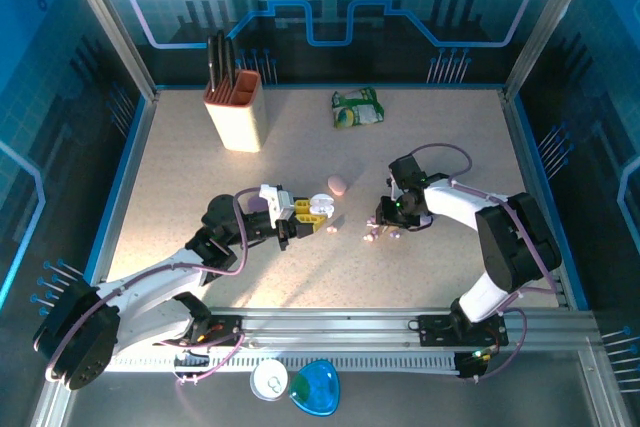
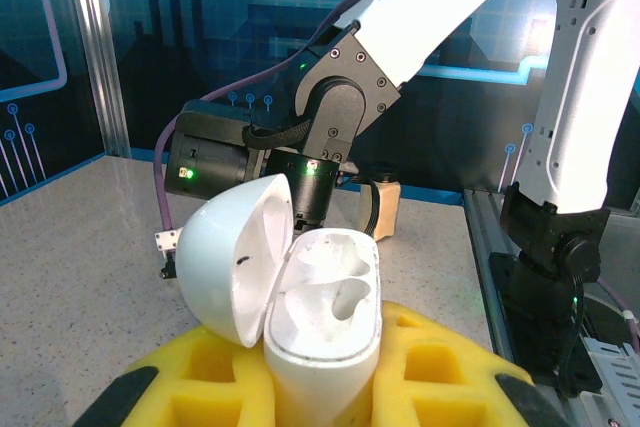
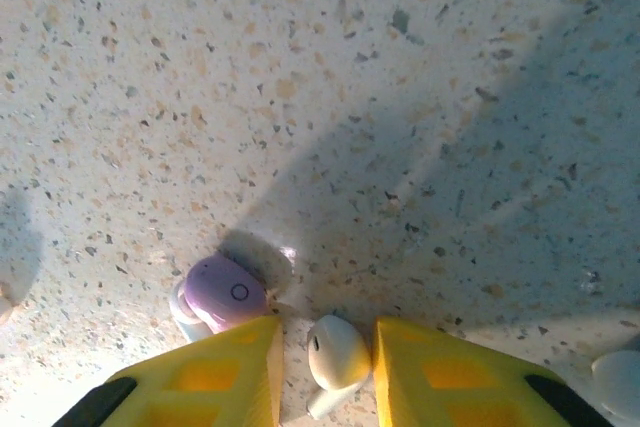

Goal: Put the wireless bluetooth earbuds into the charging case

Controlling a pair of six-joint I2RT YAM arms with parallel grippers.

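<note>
In the left wrist view a white charging case (image 2: 325, 332) stands upright between my yellow fingers (image 2: 450, 367), its lid (image 2: 235, 257) swung open to the left and both sockets empty. My left gripper (image 2: 322, 377) is shut on it; in the top view it (image 1: 305, 212) sits left of centre. My right gripper (image 3: 325, 372) points down at the table, open, its fingers either side of a white earbud (image 3: 338, 349). The right finger touches that earbud and the left stands apart from it. A lilac earbud (image 3: 225, 292) lies just beyond the left finger. More earbuds (image 1: 374, 238) lie under the right gripper (image 1: 386, 227).
A pink pebble-shaped case (image 1: 338, 184) lies closed behind the grippers. One small pink earbud (image 1: 333, 230) lies between the two grippers. A knife block (image 1: 234, 112) stands at the back left and a green packet (image 1: 358, 107) at the back centre. Another white piece (image 3: 615, 382) shows at the right.
</note>
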